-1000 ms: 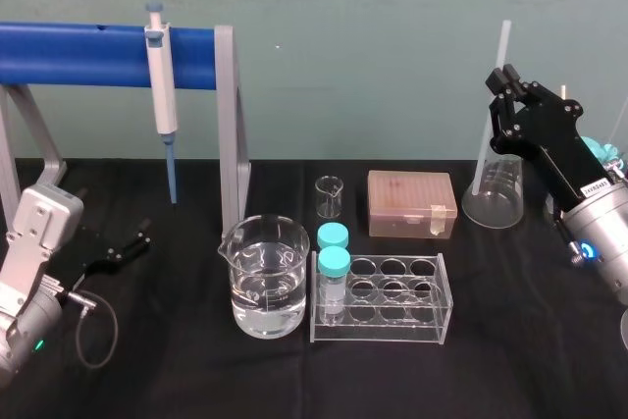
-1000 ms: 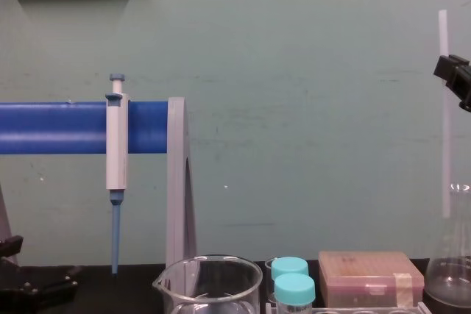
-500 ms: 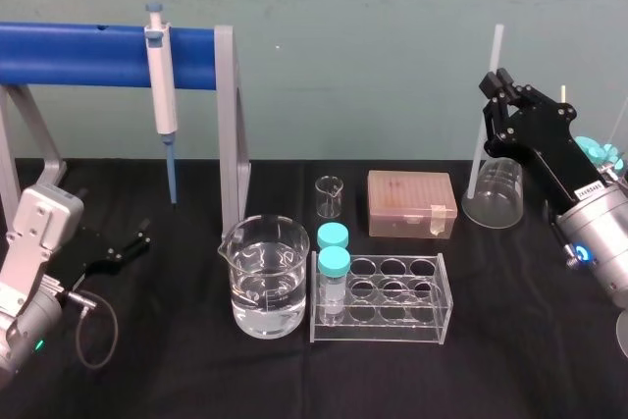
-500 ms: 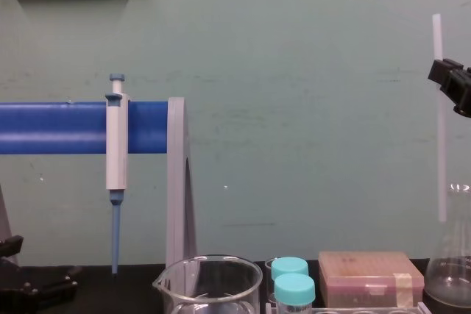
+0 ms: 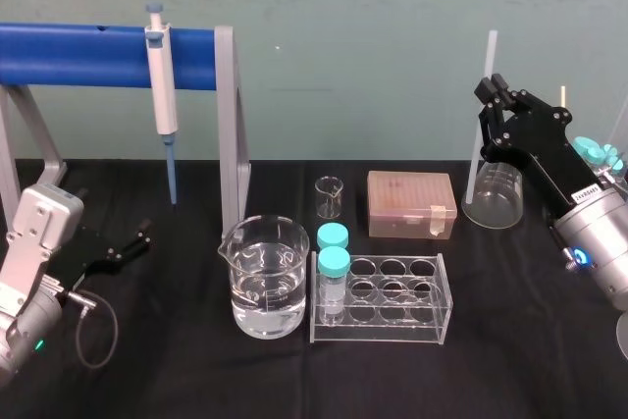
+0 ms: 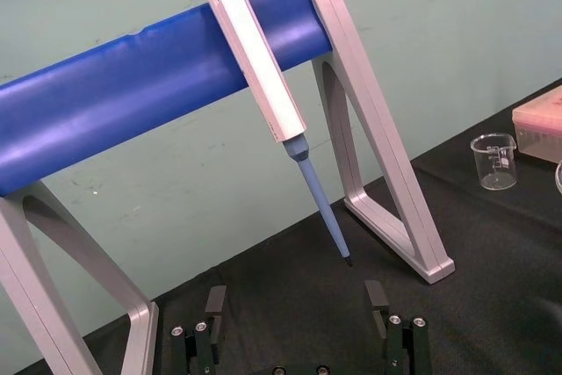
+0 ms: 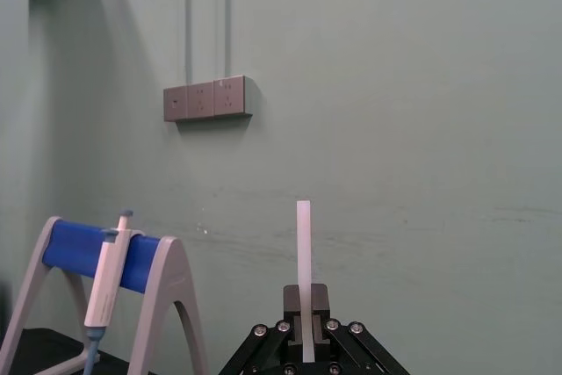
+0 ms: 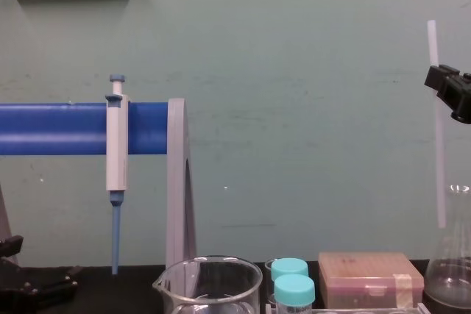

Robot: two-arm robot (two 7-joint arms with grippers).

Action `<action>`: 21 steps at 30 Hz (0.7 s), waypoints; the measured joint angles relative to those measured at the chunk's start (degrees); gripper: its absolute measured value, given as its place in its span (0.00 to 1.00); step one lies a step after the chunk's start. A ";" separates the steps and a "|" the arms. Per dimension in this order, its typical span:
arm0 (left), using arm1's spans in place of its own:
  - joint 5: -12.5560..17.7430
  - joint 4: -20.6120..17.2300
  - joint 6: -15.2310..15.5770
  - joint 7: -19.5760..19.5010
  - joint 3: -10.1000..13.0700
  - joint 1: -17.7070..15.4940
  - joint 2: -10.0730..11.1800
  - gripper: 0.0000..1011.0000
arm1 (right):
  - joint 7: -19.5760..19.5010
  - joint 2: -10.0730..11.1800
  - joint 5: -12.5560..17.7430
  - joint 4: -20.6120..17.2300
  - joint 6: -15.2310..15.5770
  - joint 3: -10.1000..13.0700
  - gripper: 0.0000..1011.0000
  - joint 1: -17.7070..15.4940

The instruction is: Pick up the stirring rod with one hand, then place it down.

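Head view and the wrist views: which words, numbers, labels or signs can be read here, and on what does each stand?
No text can be read.
On the white sticker at the base of the right hand, which holds the stirring rod: dark print, too small to read.
On the small beaker: faint marks, too blurred to read.

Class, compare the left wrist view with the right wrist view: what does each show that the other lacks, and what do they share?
Left wrist view: the left gripper, open, a small beaker and the corner of a pink box. Right wrist view: the right gripper shut on the upright stirring rod, and wall sockets. Shared: the pipette hanging on the blue rack.
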 joint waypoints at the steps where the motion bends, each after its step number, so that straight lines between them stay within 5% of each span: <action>1: 0.00 0.00 0.00 0.00 0.00 0.00 0.00 0.99 | 0.00 0.01 -0.02 0.00 0.01 -0.01 0.07 0.00; 21: 0.00 0.00 0.00 0.00 0.00 0.00 0.00 0.99 | 0.13 0.32 -0.12 -0.09 0.19 -0.11 0.07 -0.08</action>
